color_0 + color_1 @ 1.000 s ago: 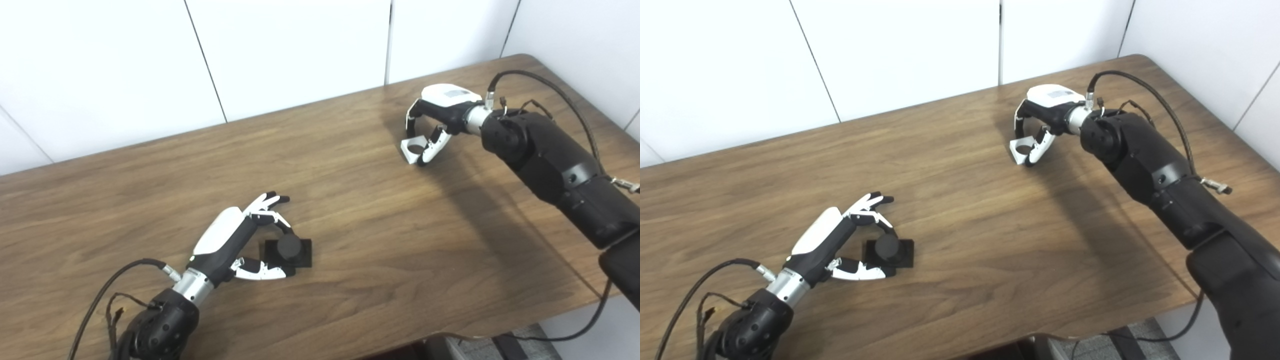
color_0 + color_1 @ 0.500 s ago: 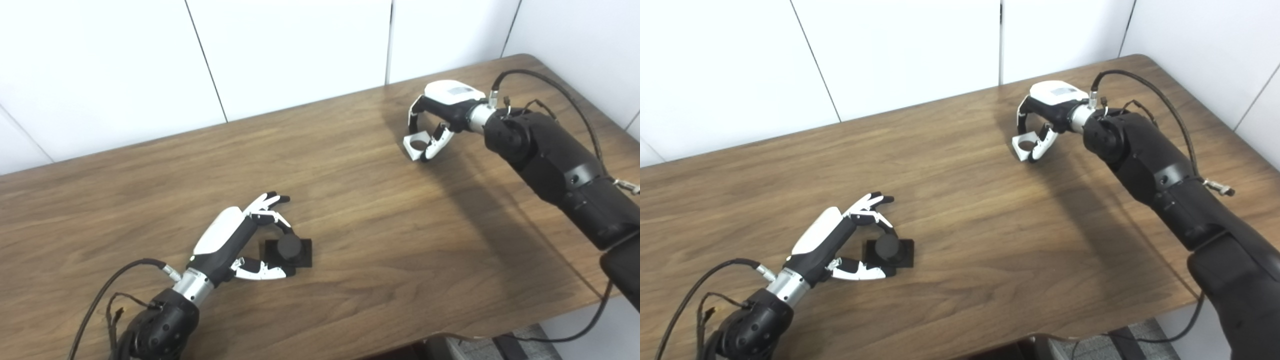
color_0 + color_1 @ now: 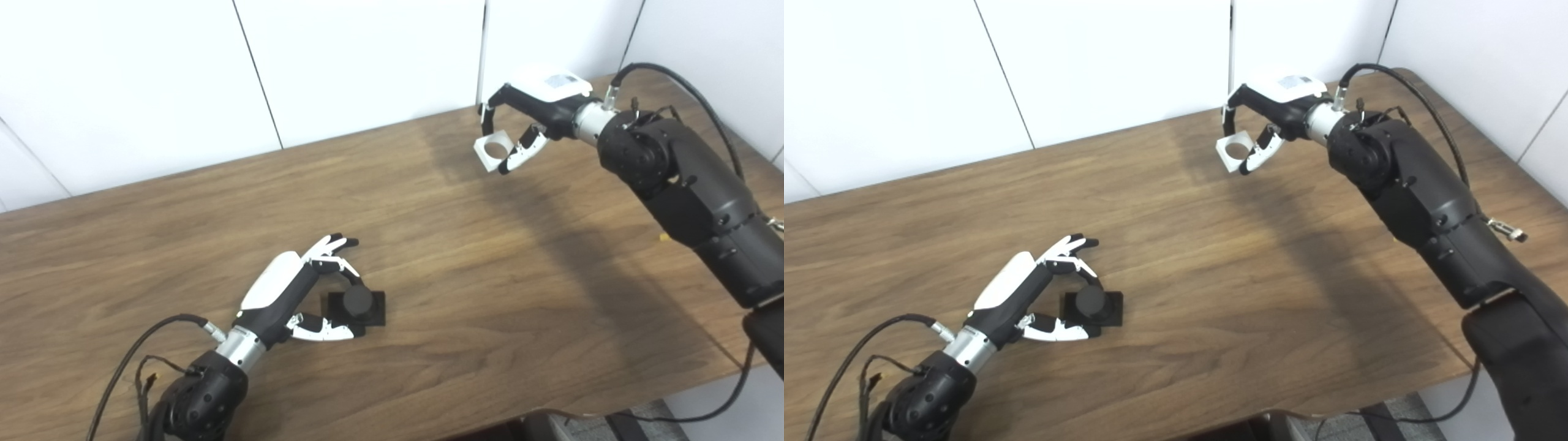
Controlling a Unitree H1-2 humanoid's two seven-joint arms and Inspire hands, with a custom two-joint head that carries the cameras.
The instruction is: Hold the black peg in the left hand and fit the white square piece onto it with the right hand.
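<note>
The black peg (image 3: 357, 301), a short round post on a flat square base, rests on the wooden table (image 3: 490, 275) at the front left. My left hand (image 3: 288, 291) lies on the table beside it, its fingers curled onto the post and its thumb along the base's near edge. At the far right, my right hand (image 3: 539, 107) hangs above the table and is shut on the white square piece (image 3: 492, 150). That piece has a round hole and is pinched between fingers and thumb, with the hole facing up and towards me. A wide stretch of tabletop separates the two hands.
White wall panels (image 3: 367, 61) rise directly behind the table's far edge. The table's right corner and front edge lie close to my right arm (image 3: 686, 184). Cables trail from both wrists.
My right hand has lifted the white square piece off the table and carried it up and slightly left. The left hand and the peg have stayed put. The camera shifted a little.
</note>
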